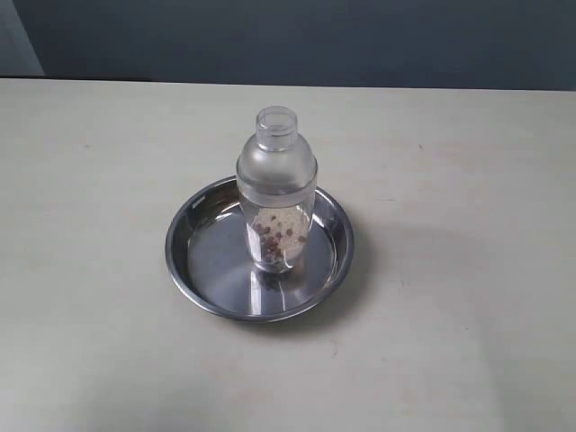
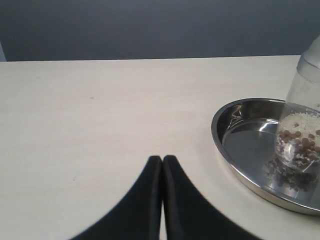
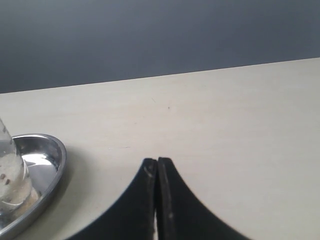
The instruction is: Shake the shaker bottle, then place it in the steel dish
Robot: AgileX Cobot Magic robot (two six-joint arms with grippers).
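Closest to the left wrist camera, the left gripper [image 2: 162, 159] has its two black fingers [image 2: 147, 195] pressed together along their inner edges. The tips meet with no gap, gripping nothing and touching nothing, and they hang over bare table [image 2: 75, 125]. Just beyond and off to one side, the dish [image 2: 220, 145] sits flat on the table, apart from the fingertips, its shiny rim curving toward the camera. The bottle [image 2: 300, 135] stands on the dish's flat base. Only its clear lower wall and the start of its frosted shoulder are in frame, with brown and pale bits heaped at the bottom and mirrored in the steel.

From the right wrist camera, the right gripper [image 3: 157, 161] shows the same posture: black fingers [image 3: 175, 205] closed against each other, empty and clear of everything. The dish's rim [image 3: 57, 160] and a sliver of the bottle [image 3: 7, 170] show at the frame's edge, well apart from the tips. Behind them the table runs to a dark grey-blue wall [image 3: 160, 40].

Seen from the exterior camera, the dish [image 1: 184, 279] lies near the middle of the pale table [image 1: 90, 180]. The bottle [image 1: 276, 207] stands upright inside it, roughly at the middle of the base and not touching the rim. A small clear cap [image 1: 276, 128] tops the frosted dome, and the bits [image 1: 274, 232] fill the lower part of the clear body. The bottle's reflection streaks the steel in front of it. The dark wall runs along the table's far edge.
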